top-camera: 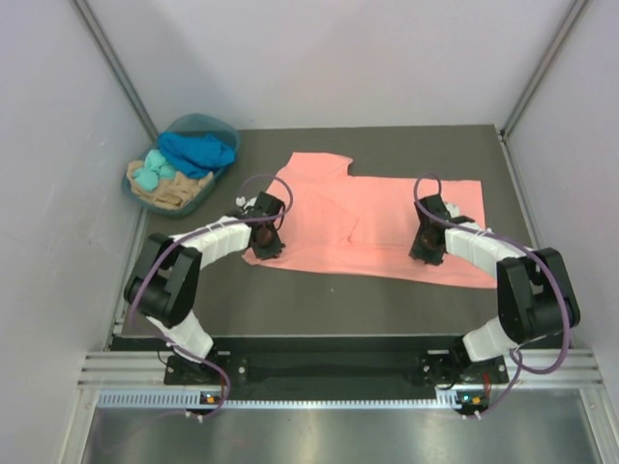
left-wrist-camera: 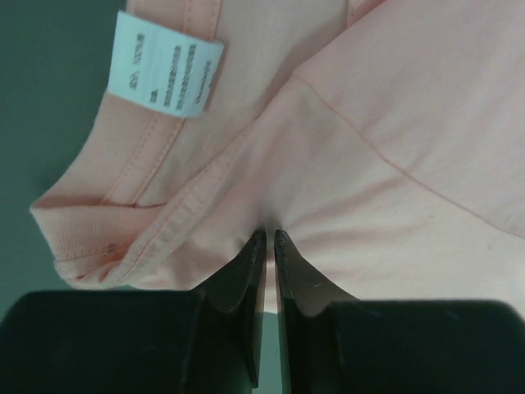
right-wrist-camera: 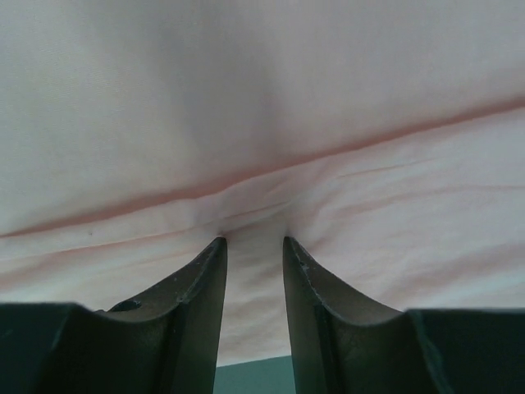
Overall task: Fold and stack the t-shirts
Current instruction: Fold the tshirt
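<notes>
A pink t-shirt lies spread flat on the dark table. My left gripper is at the shirt's left edge. In the left wrist view the gripper is shut and empty over the pink t-shirt, just right of the collar and its white label. My right gripper is at the shirt's near right part. In the right wrist view the gripper is open, and its tips press on the t-shirt close to the near hem.
A teal basket stands at the table's back left corner and holds a blue garment, a teal one and a beige one. White walls close in the left, right and back sides.
</notes>
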Available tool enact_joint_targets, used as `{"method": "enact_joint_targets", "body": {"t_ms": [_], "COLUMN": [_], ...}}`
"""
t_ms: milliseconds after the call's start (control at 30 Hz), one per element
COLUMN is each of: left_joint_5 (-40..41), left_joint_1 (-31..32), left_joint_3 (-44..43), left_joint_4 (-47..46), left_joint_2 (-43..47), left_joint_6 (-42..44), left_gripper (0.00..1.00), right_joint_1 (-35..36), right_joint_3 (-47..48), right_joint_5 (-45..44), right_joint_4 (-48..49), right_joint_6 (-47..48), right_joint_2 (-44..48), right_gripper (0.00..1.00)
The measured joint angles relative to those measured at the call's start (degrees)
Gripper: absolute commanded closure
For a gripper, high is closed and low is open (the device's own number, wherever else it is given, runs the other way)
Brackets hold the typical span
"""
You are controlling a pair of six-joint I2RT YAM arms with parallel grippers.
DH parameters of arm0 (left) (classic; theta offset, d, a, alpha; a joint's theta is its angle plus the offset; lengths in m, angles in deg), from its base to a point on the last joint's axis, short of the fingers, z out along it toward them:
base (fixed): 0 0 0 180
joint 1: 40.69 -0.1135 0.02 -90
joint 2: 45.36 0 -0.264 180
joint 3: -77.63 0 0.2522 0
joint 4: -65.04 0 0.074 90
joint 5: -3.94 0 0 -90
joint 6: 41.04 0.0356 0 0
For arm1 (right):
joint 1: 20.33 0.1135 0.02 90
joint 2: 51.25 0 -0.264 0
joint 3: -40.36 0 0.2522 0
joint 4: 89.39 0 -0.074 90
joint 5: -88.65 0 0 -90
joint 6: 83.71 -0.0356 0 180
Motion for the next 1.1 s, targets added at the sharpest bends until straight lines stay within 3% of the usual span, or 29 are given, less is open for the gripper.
{"method": "enact_joint_targets", "body": {"t_ms": [267,500,567,767,867,1100], "left_joint_5": [2.5,3.3,3.1,-1.8,-5.5,-10.5], "left_joint_1": [2.1,2.3,2.0,-3.2,-6.8,-10.8], "left_joint_3": [7.4,6.9,3.1,-15.4,-24.2,-36.4], "left_joint_4": [-0.3,10.6,12.0,5.9,2.1,-2.5], "left_joint_2": [6.9,11.7,12.3,7.4,1.3,-13.3], "left_joint_6": [-2.1,-1.4,0.7,11.1,15.1,24.9], "left_gripper": [0.83,0.74,0.63,0.59,0.57,0.56], "right_joint_1": [-0.1,-0.5,-2.1,-10.0,-13.8,-20.7], "right_joint_3": [-4.2,-2.6,0.5,12.9,14.8,22.6], "right_joint_5": [-2.2,-3.1,-1.8,7.2,13.5,22.6], "right_joint_4": [-2.4,-7.3,-8.0,-2.2,2.9,6.3], "right_joint_6": [-3.7,-3.6,-1.9,7.6,11.5,20.4], "right_joint_2": [5.7,8.2,8.0,2.0,0.0,-8.2], "right_gripper": [0.65,0.58,0.57,0.55,0.47,0.44]}}
